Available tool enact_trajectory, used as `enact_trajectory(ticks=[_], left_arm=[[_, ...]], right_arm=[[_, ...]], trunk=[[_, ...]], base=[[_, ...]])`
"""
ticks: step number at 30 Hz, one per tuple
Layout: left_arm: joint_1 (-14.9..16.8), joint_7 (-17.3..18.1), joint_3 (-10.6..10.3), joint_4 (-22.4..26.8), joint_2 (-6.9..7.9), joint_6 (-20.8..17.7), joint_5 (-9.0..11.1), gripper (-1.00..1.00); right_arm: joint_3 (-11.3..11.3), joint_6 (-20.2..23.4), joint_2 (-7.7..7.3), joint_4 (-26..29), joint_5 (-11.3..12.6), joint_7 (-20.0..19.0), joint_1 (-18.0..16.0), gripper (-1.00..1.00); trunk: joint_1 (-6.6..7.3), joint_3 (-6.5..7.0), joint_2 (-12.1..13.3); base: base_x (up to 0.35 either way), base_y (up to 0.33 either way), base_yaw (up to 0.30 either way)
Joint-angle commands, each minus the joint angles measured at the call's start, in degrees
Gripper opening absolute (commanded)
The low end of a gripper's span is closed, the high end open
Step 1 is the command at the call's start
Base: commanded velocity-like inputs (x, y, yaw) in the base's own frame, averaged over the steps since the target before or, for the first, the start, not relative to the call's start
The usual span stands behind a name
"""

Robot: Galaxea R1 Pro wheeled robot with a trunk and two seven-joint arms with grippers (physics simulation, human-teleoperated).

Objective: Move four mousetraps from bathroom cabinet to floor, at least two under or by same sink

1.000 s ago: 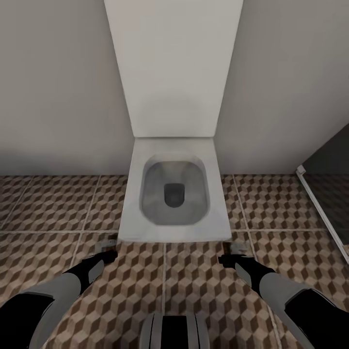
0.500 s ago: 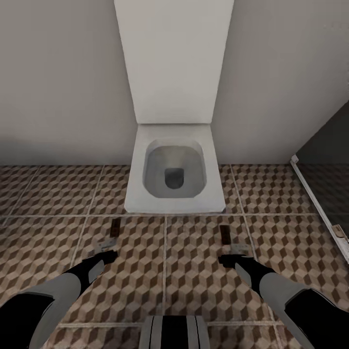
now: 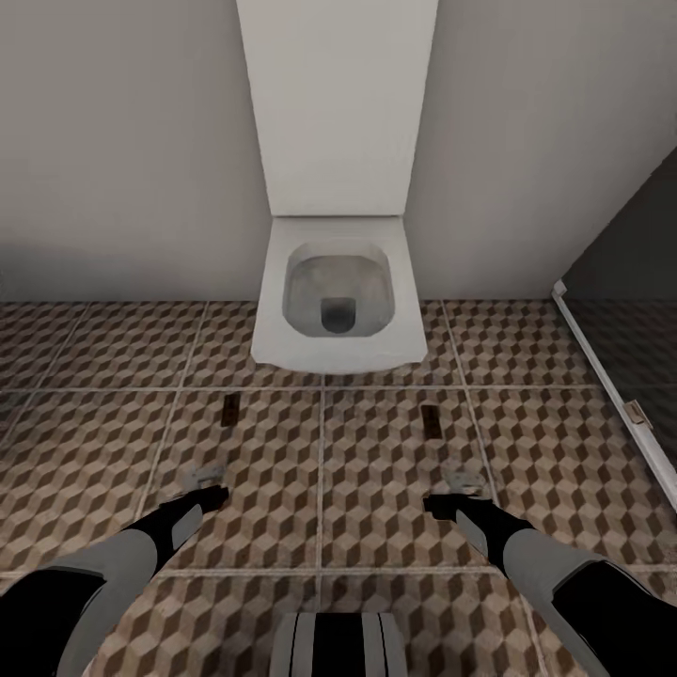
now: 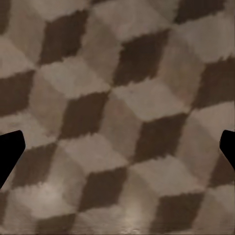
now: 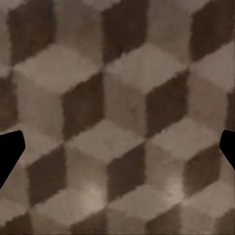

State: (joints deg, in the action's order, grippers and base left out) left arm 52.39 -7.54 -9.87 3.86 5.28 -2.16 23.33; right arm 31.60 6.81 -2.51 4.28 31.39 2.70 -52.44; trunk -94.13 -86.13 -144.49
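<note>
Backing off has shifted my whole head view since a moment ago: the toilet (image 3: 338,301) now sits smaller and higher in the frame, and more tile shows in front of it. That is the camera moving, not the fixtures. The bathroom floor (image 3: 376,489) covers the lower half of the frame, in large tiles printed with small brown, beige and white cubes and split by pale grout lines. It runs up to the pale wall (image 3: 113,169) across the middle. At the right edge a white threshold strip (image 3: 602,376) cuts diagonally between this floor and the dark shower floor (image 3: 649,348). Open tile stretches to both sides of the toilet and all the way down to my arms. Two small dark marks (image 3: 228,411) lie on the tile below the bowl; I cannot tell what they are. My left fingers (image 3: 209,478) hang over the tile at lower left and my right fingers (image 3: 463,480) at lower right, well apart from each other. In both wrist views the black tips sit at opposite edges, spread wide over bare cube pattern, with nothing held between them.
</note>
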Motion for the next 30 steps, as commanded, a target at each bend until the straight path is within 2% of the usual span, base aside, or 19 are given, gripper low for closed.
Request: enact_trajectory(ticks=[1, 8, 19, 30], left_arm=[[0.0, -0.2, -0.5, 0.1, 0.01, -0.3, 0.5, 1.00], [0.0, -0.3, -0.5, 0.2, -0.07, -0.3, 0.5, 1.00], [0.0, -0.7, -0.4, -0.6, -0.09, -0.6, 0.5, 1.00], [0.0, -0.9, -0.4, -4.5, -0.06, -0.7, 0.6, 1.00]], right_arm=[[0.5, 0.4, -0.04, 0.2, 0.4, 0.3, 0.0, 1.00], [0.4, 0.4, 0.00, 0.2, 0.4, 0.3, 0.0, 1.00], [0.5, 0.5, 0.07, 0.2, 0.5, 0.3, 0.0, 1.00], [0.4, 0.8, 0.05, 0.2, 0.4, 0.3, 0.0, 1.00]], trunk=[[0.04, -0.03, 0.0], [0.04, -0.03, 0.0], [0.04, -0.03, 0.0], [0.32, 2.41, 0.1]], base=[[-0.215, 0.000, 0.000], [-0.150, 0.000, 0.000], [-0.035, 0.000, 0.000], [-0.005, 0.000, 0.000]])
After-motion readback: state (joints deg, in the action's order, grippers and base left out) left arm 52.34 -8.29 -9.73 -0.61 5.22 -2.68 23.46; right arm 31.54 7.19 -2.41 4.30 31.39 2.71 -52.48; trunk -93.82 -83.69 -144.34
